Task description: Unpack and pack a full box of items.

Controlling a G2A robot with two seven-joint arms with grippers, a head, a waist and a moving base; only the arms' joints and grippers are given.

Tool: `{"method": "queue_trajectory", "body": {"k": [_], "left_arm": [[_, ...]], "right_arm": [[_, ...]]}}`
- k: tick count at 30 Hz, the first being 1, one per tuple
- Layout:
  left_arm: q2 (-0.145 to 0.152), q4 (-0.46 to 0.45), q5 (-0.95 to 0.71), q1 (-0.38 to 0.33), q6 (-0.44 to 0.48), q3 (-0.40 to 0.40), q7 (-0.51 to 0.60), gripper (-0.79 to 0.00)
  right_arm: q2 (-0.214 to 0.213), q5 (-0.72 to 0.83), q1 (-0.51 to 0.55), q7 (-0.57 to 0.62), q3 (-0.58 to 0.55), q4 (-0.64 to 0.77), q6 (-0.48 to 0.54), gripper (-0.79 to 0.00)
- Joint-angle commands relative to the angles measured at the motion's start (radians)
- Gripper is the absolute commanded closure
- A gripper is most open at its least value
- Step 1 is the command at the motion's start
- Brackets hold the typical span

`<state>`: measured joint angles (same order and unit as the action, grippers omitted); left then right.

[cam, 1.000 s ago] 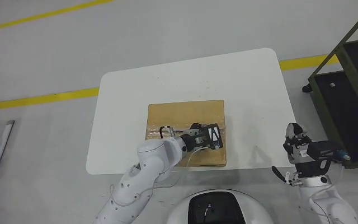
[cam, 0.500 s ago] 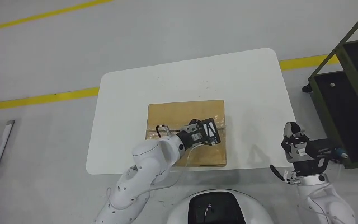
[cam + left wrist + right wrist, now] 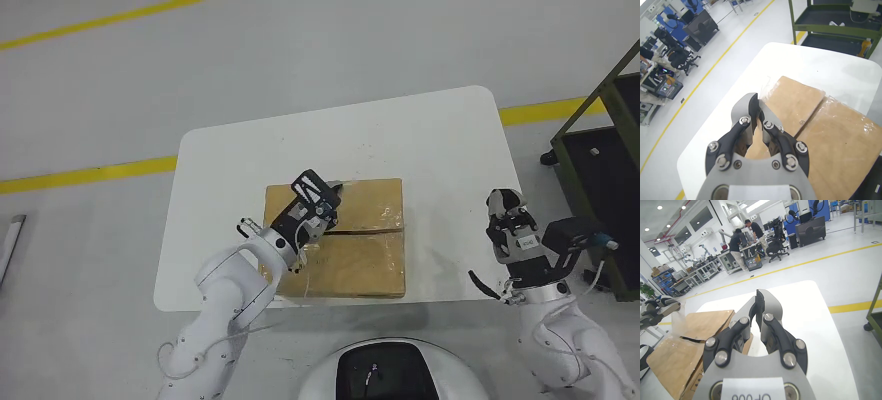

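My left gripper [image 3: 756, 105] has its fingers pinched together on a strip of clear tape [image 3: 765, 89]; the strip runs from my fingertips down to the cardboard box [image 3: 810, 117] and stands up off its lid; from the right wrist I see that same film [image 3: 677, 316] stretched between the left gripper [image 3: 659, 308] and the box top [image 3: 687, 336]; there is a dark gap along the seam where the two flaps meet. From above, that left gripper [image 3: 328, 191] sits over the far edge of the box [image 3: 355, 245], near the middle of that edge. My right gripper [image 3: 757, 306] has its fingers closed on each other with nothing between them; in the top view it [image 3: 505, 207] hangs at the right edge of the white table [image 3: 450, 140], well apart from the box. The box itself lies flat near the middle of the table, towards my side, flaps down, with crinkled tape along the centre seam. Out past the table's right side stands a green cart [image 3: 600, 165]; a yellow line [image 3: 90, 175] crosses the floor beyond.
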<state>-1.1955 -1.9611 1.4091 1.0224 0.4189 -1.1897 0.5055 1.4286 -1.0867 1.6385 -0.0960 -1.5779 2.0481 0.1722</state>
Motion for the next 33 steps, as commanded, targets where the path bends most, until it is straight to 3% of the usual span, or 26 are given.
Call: {"method": "queue_trajectory", "body": {"k": [1, 9, 22, 27, 33], "left_arm": [[0.006, -0.018, 0.001, 0.001, 0.012, -0.043, 0.020, 0.000], [0.029, -0.098, -0.006, 0.014, 0.076, -0.222, 0.071, 0.000], [0.065, -0.116, 0.028, 0.075, 0.113, -0.532, 0.098, 0.000], [0.075, -0.090, 0.071, 0.103, 0.115, -0.605, 0.059, 0.000], [0.081, -0.066, 0.102, 0.160, 0.091, -0.635, 0.024, 0.000]], "right_arm": [[0.000, -0.003, -0.009, 0.003, 0.017, -0.005, 0.008, 0.000], [-0.001, 0.018, -0.037, 0.012, 0.075, -0.030, 0.029, 0.000], [-0.004, -0.021, -0.163, 0.113, 0.201, -0.088, 0.094, 0.000], [-0.006, -0.021, -0.180, 0.148, 0.242, -0.124, 0.112, 0.000], [-0.010, -0.047, -0.197, 0.166, 0.261, -0.162, 0.119, 0.000]]}}
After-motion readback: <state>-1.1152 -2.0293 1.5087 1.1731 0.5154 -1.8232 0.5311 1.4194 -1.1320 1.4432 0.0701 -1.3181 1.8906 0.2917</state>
